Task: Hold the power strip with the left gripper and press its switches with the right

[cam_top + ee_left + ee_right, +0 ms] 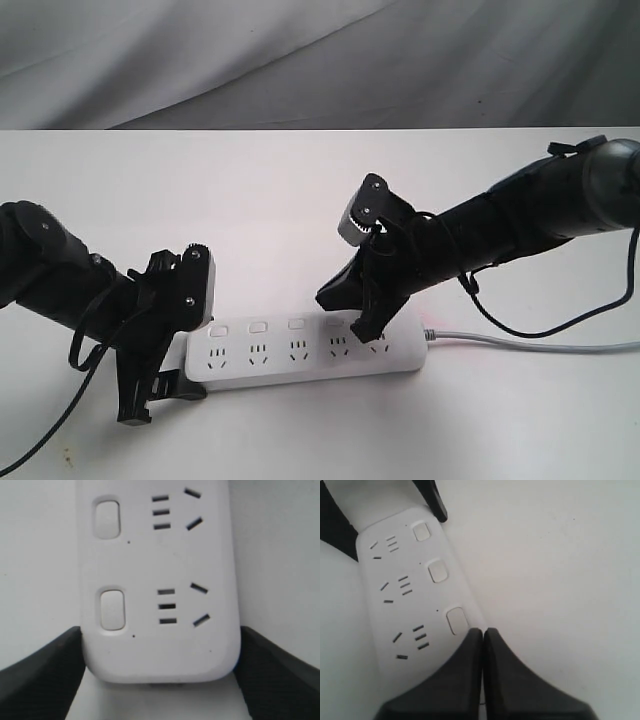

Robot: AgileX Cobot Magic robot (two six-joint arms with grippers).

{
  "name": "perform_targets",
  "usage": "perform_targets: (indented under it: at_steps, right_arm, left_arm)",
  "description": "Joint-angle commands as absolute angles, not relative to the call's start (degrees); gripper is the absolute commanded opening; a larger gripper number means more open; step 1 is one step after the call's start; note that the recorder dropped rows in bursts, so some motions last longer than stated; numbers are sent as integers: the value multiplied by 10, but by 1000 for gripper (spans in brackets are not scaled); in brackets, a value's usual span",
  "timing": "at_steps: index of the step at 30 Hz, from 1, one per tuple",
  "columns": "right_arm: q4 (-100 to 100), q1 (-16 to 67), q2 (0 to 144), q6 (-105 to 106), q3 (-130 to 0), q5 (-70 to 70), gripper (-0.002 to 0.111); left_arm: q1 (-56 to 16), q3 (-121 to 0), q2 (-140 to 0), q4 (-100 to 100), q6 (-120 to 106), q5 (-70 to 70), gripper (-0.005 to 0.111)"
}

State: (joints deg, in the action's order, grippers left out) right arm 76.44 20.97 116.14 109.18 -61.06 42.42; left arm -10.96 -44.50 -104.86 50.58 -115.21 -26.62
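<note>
The white power strip (300, 352) lies flat on the table, its grey cord (530, 343) running off to the right. My left gripper (180, 365) is shut on the strip's left end; in the left wrist view its black fingers (50, 670) press both long sides of the power strip (160, 570). The switches (258, 327) run along the far edge. My right gripper (367, 330) is shut and empty, its tips (483, 631) just past the third switch (457, 620) from the held end. They hide the last switches. Whether they touch one I cannot tell.
The white table (300, 180) ends at a grey cloth backdrop (300, 60). A loose black cable (45, 430) hangs from the left arm to the front edge. Another cable (500, 322) loops under the right arm, above the cord.
</note>
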Motion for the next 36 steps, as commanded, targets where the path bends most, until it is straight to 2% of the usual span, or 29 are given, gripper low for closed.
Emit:
perform_targets:
  at_steps: [1, 7, 29, 36]
  right_arm:
    - [750, 206, 1163, 1090, -608, 440, 0]
    - [691, 206, 1165, 1056, -607, 410, 0]
    - [662, 213, 1224, 1025, -607, 387, 0]
    - [682, 212, 1161, 1036, -608, 387, 0]
  left_arm:
    - [-112, -446, -1047, 504, -1155, -253, 54]
    - [-112, -446, -1047, 504, -1155, -253, 54]
    - [-112, -446, -1047, 504, -1155, -253, 54]
    - [-112, -446, -1047, 504, -1155, -253, 54]
